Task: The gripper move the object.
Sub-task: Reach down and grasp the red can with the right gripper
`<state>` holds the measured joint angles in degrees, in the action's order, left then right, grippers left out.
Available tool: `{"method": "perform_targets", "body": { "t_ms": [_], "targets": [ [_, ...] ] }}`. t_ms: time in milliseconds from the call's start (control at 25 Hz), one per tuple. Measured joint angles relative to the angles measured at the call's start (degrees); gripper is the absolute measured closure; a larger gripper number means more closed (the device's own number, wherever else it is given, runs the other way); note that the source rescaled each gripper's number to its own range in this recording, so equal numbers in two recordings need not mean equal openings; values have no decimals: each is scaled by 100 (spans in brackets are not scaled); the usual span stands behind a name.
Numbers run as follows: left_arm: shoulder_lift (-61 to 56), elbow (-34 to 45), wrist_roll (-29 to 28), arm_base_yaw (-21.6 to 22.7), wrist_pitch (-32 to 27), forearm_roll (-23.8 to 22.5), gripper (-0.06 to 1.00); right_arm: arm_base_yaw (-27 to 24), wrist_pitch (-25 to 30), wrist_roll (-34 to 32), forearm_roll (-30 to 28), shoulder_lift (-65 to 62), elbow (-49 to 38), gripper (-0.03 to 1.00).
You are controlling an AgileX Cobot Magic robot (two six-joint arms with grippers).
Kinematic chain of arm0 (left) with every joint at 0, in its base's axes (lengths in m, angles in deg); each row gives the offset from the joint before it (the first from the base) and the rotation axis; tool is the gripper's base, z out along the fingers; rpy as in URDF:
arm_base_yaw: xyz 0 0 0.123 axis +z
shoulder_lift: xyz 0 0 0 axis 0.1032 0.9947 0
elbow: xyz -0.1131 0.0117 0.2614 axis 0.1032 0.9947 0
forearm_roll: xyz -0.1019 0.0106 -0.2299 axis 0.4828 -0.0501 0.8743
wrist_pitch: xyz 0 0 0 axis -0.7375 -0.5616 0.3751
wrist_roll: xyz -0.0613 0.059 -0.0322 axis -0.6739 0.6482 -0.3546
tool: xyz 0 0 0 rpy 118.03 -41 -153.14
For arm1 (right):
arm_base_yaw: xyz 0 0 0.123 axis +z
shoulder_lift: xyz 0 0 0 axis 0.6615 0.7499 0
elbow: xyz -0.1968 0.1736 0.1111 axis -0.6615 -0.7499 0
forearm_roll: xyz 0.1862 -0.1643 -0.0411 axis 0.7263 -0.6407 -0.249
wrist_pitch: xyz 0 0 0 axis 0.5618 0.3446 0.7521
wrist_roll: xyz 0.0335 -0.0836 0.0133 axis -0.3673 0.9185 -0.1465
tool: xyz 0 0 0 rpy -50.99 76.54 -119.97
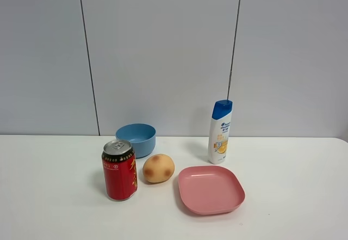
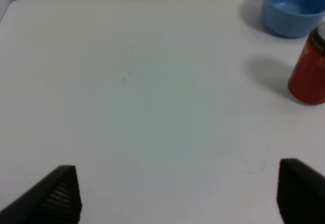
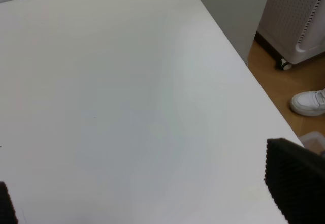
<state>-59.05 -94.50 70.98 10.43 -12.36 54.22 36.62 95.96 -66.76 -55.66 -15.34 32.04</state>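
A red drink can stands on the white table, with a tan potato-like ball to its right and a blue bowl behind. A pink square plate lies to the right, and a white shampoo bottle with a blue cap stands behind it. Neither gripper shows in the exterior high view. My left gripper is open over bare table, with the can and bowl far off to one side. My right gripper is open and empty over bare table near the edge.
The table's right edge shows in the right wrist view, with wooden floor, a white shoe and a white perforated unit on wheels beyond it. A grey panelled wall stands behind the table.
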Motion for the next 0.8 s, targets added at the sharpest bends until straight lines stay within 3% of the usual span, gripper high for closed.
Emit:
{"method": "perform_targets", "body": {
  "t_ms": [800],
  "targets": [
    [0, 0, 0, 0, 0, 0, -6, 0, 0, 0, 0, 0, 0, -2]
  ]
}}
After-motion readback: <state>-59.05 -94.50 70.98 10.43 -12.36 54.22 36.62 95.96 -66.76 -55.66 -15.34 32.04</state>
